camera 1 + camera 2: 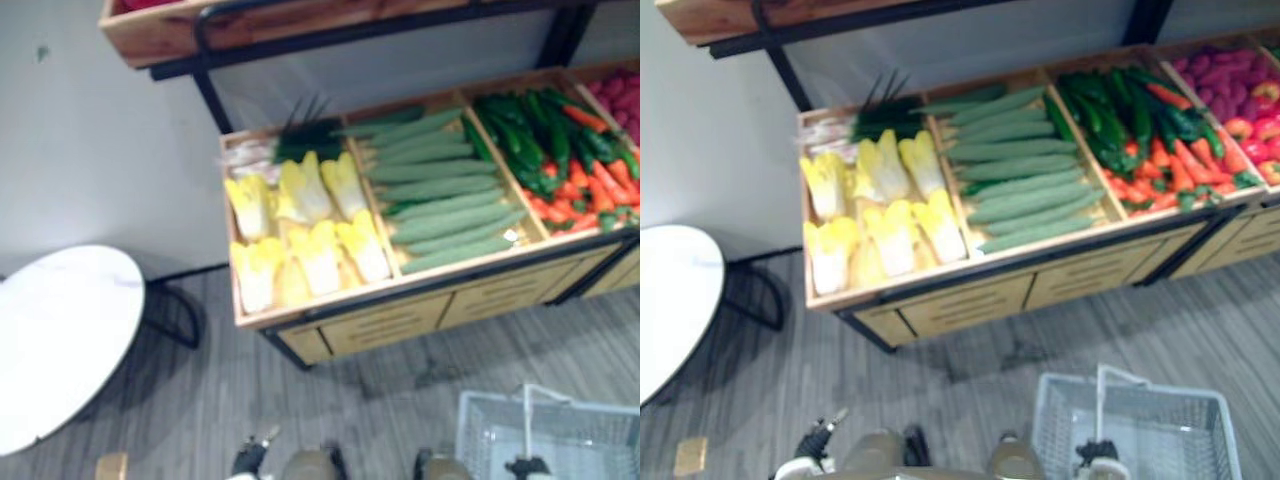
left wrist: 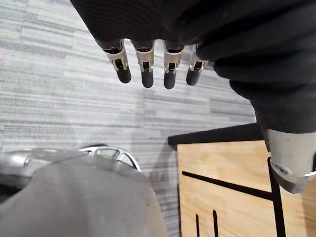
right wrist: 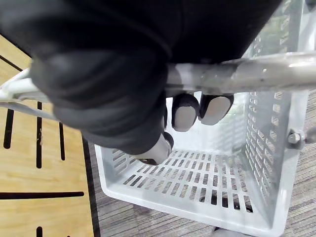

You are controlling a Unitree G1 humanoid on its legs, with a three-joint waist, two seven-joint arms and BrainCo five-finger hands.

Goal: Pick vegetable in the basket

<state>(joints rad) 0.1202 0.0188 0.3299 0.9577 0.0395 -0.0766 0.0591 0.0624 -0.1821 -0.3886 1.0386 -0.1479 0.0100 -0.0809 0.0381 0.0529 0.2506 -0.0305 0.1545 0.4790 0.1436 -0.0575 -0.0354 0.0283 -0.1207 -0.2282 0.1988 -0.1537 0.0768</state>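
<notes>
A wooden stand (image 1: 400, 320) holds the vegetables in compartments: yellow-white cabbages (image 1: 300, 235) on the left, long green cucumbers (image 1: 440, 190) in the middle, green peppers and orange carrots (image 1: 565, 150) on the right. Low at the right hangs a white plastic basket (image 1: 1140, 430) with nothing in it. My right hand (image 3: 113, 94) is shut round its grey handle (image 3: 256, 74), the fingers curled under the bar. My left hand (image 2: 146, 64) hangs over the floor beside the stand's wooden front, fingers straight and holding nothing. Both hands are well below the produce.
A round white table (image 1: 60, 340) on a black frame stands at the left. An upper wooden shelf (image 1: 200, 30) on black bars overhangs the compartments. Red produce (image 1: 1240, 90) fills the far right bin. Grey plank floor (image 1: 400, 400) lies between me and the stand.
</notes>
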